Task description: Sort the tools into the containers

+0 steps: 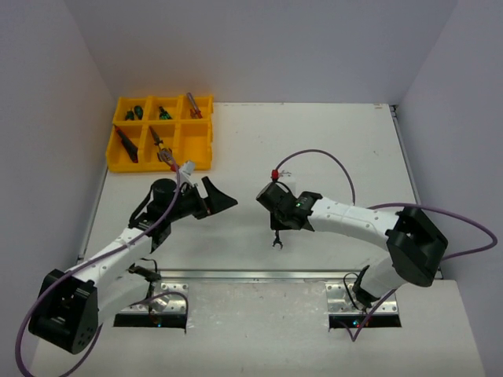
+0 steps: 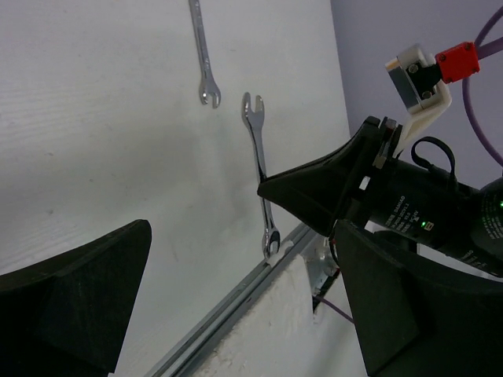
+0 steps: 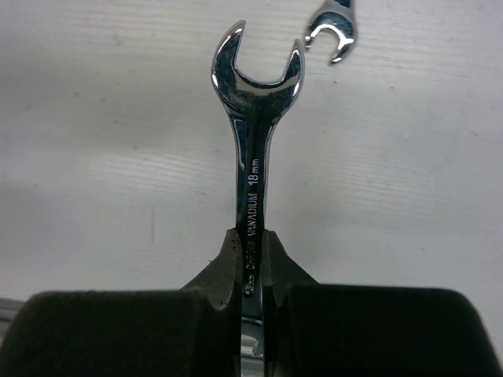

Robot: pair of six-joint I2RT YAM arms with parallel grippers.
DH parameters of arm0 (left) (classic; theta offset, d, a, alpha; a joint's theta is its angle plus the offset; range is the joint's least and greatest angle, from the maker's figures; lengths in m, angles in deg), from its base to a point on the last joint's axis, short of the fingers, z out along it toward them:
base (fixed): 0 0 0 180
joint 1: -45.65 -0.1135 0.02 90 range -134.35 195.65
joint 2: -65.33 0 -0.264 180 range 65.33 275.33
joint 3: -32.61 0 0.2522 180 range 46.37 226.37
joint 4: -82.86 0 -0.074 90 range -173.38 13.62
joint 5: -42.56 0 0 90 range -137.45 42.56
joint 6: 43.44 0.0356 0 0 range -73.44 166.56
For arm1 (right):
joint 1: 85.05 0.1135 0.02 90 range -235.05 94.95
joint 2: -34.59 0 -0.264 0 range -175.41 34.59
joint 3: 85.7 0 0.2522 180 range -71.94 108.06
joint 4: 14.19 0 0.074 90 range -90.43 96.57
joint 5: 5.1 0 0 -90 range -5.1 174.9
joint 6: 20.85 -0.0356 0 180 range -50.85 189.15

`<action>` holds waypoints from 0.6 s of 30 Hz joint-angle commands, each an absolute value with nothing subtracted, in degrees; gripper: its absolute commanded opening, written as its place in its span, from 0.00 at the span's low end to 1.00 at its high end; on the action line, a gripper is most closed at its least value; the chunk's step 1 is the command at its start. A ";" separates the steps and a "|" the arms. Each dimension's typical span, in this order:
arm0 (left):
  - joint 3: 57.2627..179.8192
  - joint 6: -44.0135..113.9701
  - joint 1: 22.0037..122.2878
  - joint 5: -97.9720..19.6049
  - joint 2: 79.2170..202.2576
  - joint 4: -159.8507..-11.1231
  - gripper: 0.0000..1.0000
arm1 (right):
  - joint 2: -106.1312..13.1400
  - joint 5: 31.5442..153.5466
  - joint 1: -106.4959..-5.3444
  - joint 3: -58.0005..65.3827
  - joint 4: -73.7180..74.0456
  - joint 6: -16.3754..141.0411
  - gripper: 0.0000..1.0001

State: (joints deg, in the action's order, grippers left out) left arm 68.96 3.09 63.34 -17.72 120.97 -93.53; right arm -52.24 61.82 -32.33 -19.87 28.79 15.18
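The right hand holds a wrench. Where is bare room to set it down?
In the yellow tray, the near-right compartment looks bare; the other five hold tools. The table right of it is bare. It is crowded around the second wrench.

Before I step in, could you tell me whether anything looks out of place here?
Nothing looks damaged or spilled. Two tools sit outside the yellow tray: the right gripper is shut on one wrench, and a second wrench lies loose on the table beyond it.
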 commanded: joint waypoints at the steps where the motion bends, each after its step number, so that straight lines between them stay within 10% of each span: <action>1: 69.84 -2.01 66.50 -18.52 124.47 -107.98 1.00 | -49.07 63.65 -30.40 -16.49 23.68 21.40 0.00; 18: 73.63 -9.09 76.54 -22.60 139.24 -117.57 0.78 | -43.57 73.55 -28.38 -17.26 15.55 24.59 0.00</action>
State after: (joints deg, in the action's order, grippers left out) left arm 70.64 -7.28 74.12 -21.44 137.32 -111.31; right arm -46.12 71.70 -29.11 -19.08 20.29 23.27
